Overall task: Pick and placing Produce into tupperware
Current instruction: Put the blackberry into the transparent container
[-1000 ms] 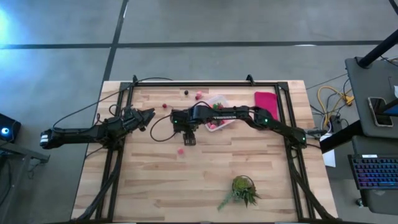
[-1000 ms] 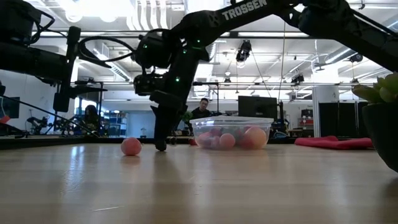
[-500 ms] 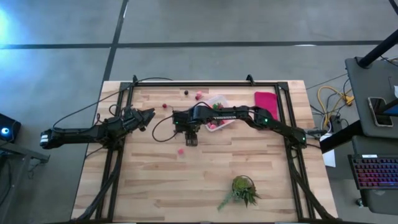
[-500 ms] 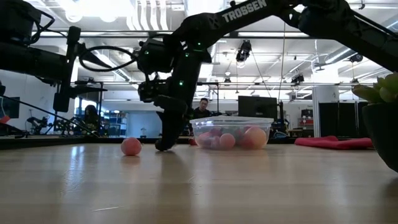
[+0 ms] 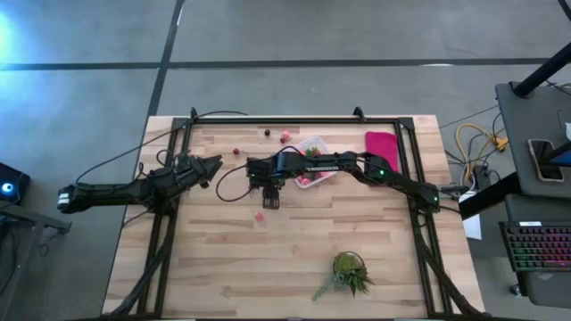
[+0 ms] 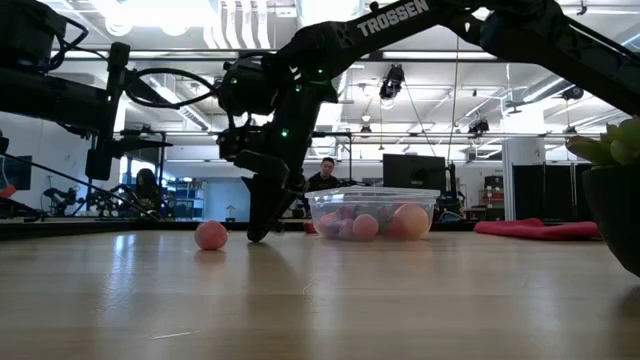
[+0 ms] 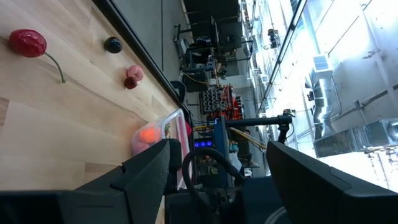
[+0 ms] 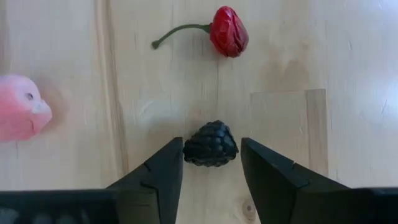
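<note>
**Operator:** Where is the right gripper (image 8: 211,163), and why is it set so low?

**Technician:** You will find it down at the tabletop, near the tupperware (image 5: 314,159), on the side facing the left arm. Its fingers (image 8: 163,171) straddle a dark blackberry piece (image 8: 211,144), one on each side. They are narrowed around it, but small gaps show, so judge the piece as not yet clamped. The low pose lets the fingertips meet the berry at its widest part.

**Operator:** What else lies loose?

**Technician:** A red stemmed piece (image 8: 228,30) and a pink piece (image 8: 22,116) lie on the wood near the blackberry, outside the tupperware. The tupperware already holds several pink and red pieces.

**Operator:** And the left gripper (image 5: 207,167)?

**Technician:** It waits well apart from the tupperware, fingers spread and empty, which keeps your working path unobstructed.
</note>
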### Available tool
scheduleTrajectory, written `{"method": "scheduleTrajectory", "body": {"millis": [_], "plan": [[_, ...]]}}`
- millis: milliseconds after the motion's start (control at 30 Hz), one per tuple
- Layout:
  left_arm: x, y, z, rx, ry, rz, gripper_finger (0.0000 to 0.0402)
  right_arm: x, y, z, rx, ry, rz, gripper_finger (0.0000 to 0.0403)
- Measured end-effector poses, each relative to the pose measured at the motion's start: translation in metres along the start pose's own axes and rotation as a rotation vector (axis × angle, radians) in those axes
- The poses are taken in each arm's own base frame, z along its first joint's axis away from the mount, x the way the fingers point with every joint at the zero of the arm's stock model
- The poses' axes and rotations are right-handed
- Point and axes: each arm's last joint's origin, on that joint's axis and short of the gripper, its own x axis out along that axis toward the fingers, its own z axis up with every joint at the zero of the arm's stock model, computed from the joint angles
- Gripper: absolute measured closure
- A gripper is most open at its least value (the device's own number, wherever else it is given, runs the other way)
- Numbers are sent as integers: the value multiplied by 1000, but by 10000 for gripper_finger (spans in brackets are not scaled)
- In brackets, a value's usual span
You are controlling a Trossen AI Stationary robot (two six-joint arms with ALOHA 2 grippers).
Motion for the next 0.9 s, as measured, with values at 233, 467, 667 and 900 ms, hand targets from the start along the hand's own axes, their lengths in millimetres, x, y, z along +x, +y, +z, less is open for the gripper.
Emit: {"method": "scheduleTrajectory", "body": {"millis": [233,467,667,900], "plan": [[0,0,0,-1,0,-1,146,1,0,-1,10,7,0,276],[0,0,0,0,0,-1,146,-3,0,0,64,3,-1,291],[0,0,0,0,0,0,146,-27,0,12,94,-33,-1,282],[0,0,0,-1,0,-1,146,-85,2,4,158,82,-46,287]]}}
